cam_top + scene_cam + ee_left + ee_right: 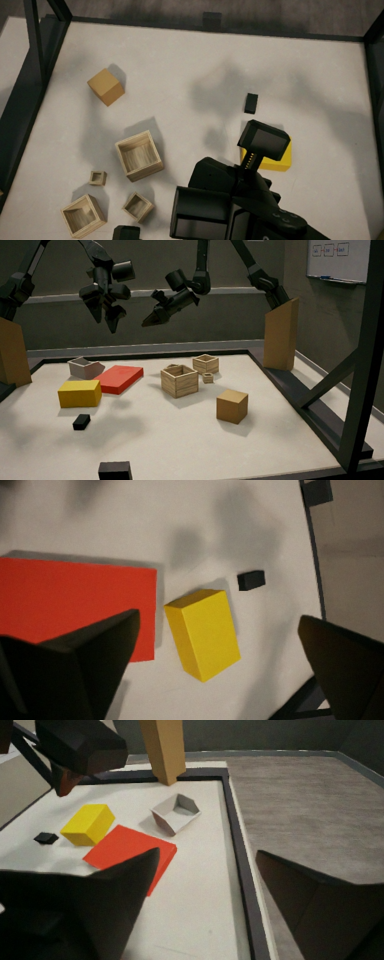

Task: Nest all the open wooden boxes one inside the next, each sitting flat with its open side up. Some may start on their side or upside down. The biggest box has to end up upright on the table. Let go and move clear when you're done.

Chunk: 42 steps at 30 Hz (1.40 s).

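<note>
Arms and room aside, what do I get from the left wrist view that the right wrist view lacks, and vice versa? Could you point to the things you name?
Left wrist only: a dark grey block (211,19) (114,470) (318,492) at the frame.
Right wrist only: a grey open box (84,368) (175,815) and a tan pedestal (12,353) (165,745).
Both: a flat red slab (120,377) (75,595) (127,845), a yellow block (277,164) (79,394) (210,632) (89,824), a small black block (251,103) (81,421) (251,580) (46,838) and the dark frame (169,24) (155,355) (316,560) (235,830).

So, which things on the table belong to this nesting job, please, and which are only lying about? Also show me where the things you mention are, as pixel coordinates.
For the job:
- biggest wooden box (140,158) (186,384)
- second-biggest box (82,216) (210,366)
- third box (137,207) (171,365)
- smallest box (97,178) (208,378)

Lying about:
- tan cube, seemingly (104,82) (232,406)
- yellow block (278,164) (79,394) (212,635) (90,822)
- red slab (121,377) (100,590) (130,845)
- black block (251,103) (81,421) (251,580) (46,838)
- grey tray (77,370) (175,815)
</note>
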### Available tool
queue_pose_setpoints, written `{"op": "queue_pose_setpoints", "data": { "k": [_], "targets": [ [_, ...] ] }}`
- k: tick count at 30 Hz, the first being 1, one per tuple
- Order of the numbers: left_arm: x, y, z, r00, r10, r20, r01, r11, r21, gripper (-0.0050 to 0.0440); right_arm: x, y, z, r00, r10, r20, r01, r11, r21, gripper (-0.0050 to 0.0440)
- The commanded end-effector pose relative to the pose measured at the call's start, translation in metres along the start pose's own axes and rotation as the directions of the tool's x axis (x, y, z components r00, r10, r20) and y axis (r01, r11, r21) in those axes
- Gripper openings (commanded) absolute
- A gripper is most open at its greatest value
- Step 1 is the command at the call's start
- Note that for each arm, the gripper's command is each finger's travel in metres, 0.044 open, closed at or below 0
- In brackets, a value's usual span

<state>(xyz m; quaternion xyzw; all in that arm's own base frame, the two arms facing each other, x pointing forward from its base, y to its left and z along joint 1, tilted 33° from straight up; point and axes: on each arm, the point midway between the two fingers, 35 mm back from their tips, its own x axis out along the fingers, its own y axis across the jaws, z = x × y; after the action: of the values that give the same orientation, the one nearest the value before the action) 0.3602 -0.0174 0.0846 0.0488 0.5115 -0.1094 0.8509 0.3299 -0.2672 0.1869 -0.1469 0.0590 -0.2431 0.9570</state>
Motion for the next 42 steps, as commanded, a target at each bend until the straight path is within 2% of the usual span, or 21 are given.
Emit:
{"op": "queue_pose_setpoints", "data": {
  "k": [1,7,9,10,12,15,21,24,26,28,30,39,41,42],
  "targets": [
    [-0.003,0.009,-0.029,0.980,0.177,-0.090,-0.180,0.983,-0.026,0.0400,-0.017,0.021,-0.009,0.994,0.071,-0.086,-0.080,0.992,-0.097,0.0400],
    [-0.011,0.026,-0.067,0.903,0.381,-0.200,-0.389,0.921,-0.001,0.0400,-0.039,0.048,-0.034,0.966,0.170,-0.197,-0.207,0.961,-0.186,0.0400],
    [-0.011,0.026,-0.067,0.903,0.381,-0.200,-0.389,0.921,-0.001,0.0400,-0.039,0.048,-0.034,0.966,0.170,-0.197,-0.207,0.961,-0.186,0.0400],
    [-0.013,0.028,-0.073,0.886,0.412,-0.214,-0.420,0.907,0.008,0.0400,-0.045,0.054,-0.043,0.952,0.192,-0.238,-0.239,0.953,-0.187,0.0400],
    [-0.020,0.036,-0.088,0.829,0.502,-0.247,-0.509,0.860,0.037,0.0400,-0.056,0.066,-0.053,0.931,0.237,-0.276,-0.301,0.928,-0.221,0.0400],
    [-0.025,0.041,-0.097,0.786,0.559,-0.263,-0.565,0.823,0.060,0.0400,-0.065,0.075,-0.061,0.912,0.268,-0.310,-0.347,0.908,-0.236,0.0400],
    [-0.025,0.041,-0.098,0.784,0.561,-0.266,-0.566,0.822,0.063,0.0400,-0.065,0.074,-0.060,0.913,0.264,-0.311,-0.345,0.908,-0.239,0.0400],
    [-0.025,0.041,-0.098,0.784,0.561,-0.268,-0.566,0.822,0.063,0.0400,-0.063,0.077,-0.067,0.897,0.252,-0.363,-0.348,0.910,-0.227,0.0328],
    [-0.025,0.041,-0.098,0.784,0.561,-0.268,-0.566,0.822,0.063,0.0400,-0.063,0.077,-0.067,0.897,0.252,-0.363,-0.348,0.910,-0.227,0.0328],
    [-0.024,0.041,-0.096,0.786,0.558,-0.264,-0.564,0.823,0.061,0.0400,-0.069,0.090,-0.089,0.837,0.230,-0.497,-0.371,0.905,-0.206,0.0280],
    [-0.024,0.041,-0.096,0.786,0.558,-0.264,-0.564,0.823,0.061,0.0400,-0.072,0.097,-0.098,0.796,0.173,-0.580,-0.369,0.899,-0.237,0.0232],
    [-0.024,0.041,-0.096,0.786,0.558,-0.264,-0.564,0.823,0.061,0.0400,-0.104,0.110,-0.128,0.613,0.044,-0.789,-0.446,0.843,-0.300,0.0016],
    [-0.024,0.041,-0.096,0.786,0.558,-0.264,-0.564,0.823,0.061,0.0400,-0.112,0.111,-0.132,0.571,0.012,-0.821,-0.470,0.825,-0.315,0.0000],
    [-0.024,0.041,-0.096,0.786,0.558,-0.264,-0.564,0.823,0.061,0.0400,-0.112,0.111,-0.132,0.571,0.012,-0.821,-0.470,0.825,-0.315,0.0000]
  ]
}}
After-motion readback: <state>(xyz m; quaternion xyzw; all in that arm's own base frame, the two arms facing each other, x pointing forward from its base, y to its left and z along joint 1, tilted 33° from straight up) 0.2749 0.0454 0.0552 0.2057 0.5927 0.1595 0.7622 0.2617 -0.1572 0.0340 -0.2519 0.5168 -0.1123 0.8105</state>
